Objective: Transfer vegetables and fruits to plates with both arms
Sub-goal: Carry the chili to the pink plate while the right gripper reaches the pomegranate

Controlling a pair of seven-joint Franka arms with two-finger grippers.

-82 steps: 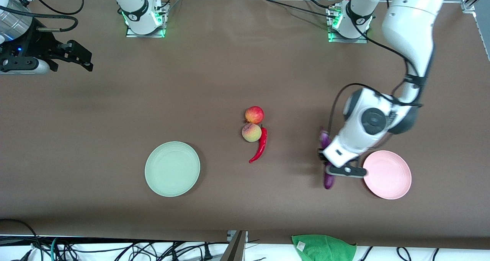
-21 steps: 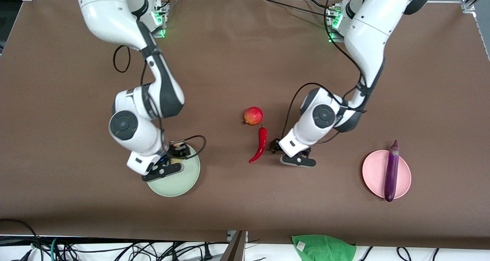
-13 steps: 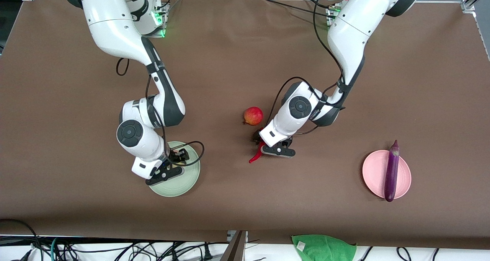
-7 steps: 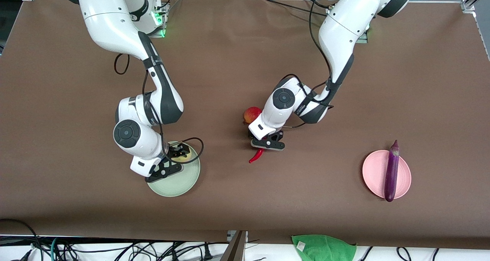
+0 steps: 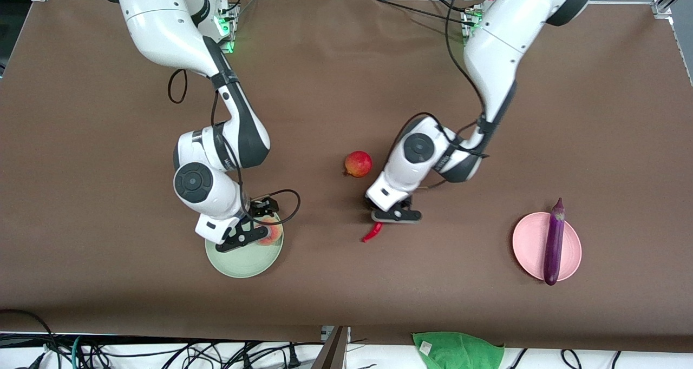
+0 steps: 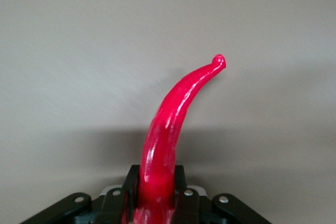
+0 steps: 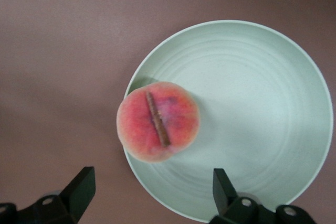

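The left gripper (image 5: 391,216), jaws clamped on the chili (image 6: 168,135), carried it above the worktop (image 5: 346,77), bound for a plate. The right gripper (image 7: 149,190), jaws apart, hung over the peach (image 7: 158,121), set at the green plate's (image 7: 262,119) right-hand rim.

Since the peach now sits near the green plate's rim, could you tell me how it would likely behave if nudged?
The peach is round, so a push would probably roll it. It sits at the edge of the green plate, so it might roll off onto the table. Its matte skin looks unlikely to slip. The open right gripper hovers over it.
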